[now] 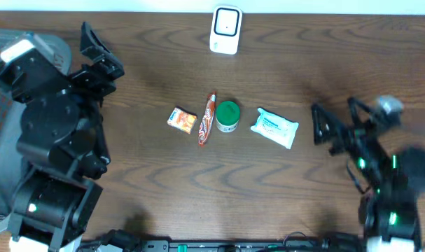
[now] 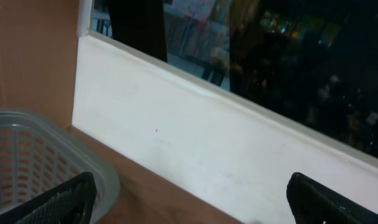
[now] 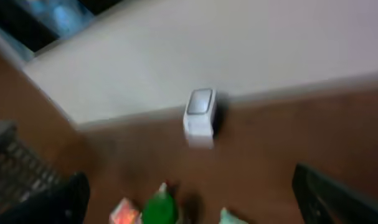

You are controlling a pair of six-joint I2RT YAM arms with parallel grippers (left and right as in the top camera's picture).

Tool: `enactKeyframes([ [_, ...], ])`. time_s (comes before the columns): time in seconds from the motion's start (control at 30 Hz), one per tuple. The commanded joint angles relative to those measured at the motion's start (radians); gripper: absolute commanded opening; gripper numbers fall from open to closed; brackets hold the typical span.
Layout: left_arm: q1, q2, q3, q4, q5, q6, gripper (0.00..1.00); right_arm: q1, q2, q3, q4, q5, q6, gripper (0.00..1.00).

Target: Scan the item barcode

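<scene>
A white barcode scanner stands at the table's far edge, centre. Four items lie in a row mid-table: an orange snack packet, a red stick packet, a green-lidded tub and a white-and-blue wipes pack. My left gripper is open at the far left, well away from the items and facing the wall. My right gripper is open just right of the wipes pack, holding nothing. The blurred right wrist view shows the scanner, the green tub and the orange packet ahead of the open gripper.
A grey mesh basket sits at the table's left edge, partly under the left arm, and appears again as the basket beside the left gripper. A white wall ledge runs along the table's back.
</scene>
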Motion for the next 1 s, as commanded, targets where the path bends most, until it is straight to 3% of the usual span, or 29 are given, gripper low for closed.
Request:
enactKeyframes([
  [0.0,0.002,0.01,0.008,0.0,-0.02,0.061,0.98,0.045,0.298,0.153,-0.123,-0.091,-0.057,0.99],
  [0.1,0.002,0.012,0.008,0.01,-0.02,0.122,0.98,0.06,0.575,0.254,-0.098,-0.251,-0.042,0.99],
  [0.3,0.002,0.01,0.008,0.01,-0.02,0.127,0.98,0.06,0.861,0.27,0.071,-0.373,0.083,0.99],
  [0.43,0.002,0.01,0.008,0.01,-0.02,0.127,0.98,0.091,0.947,0.27,0.165,-0.443,0.138,0.99],
  [0.63,0.002,0.01,0.008,0.009,-0.021,0.127,0.98,0.206,0.907,0.285,0.129,-0.281,0.139,0.99],
  [0.77,0.003,0.01,0.008,0.01,-0.024,0.142,0.98,0.311,0.886,0.414,-0.102,-0.021,0.131,0.99],
  [0.97,0.003,0.011,0.008,0.011,-0.028,0.164,0.98,0.479,0.912,0.834,-0.618,0.43,0.114,0.99],
])
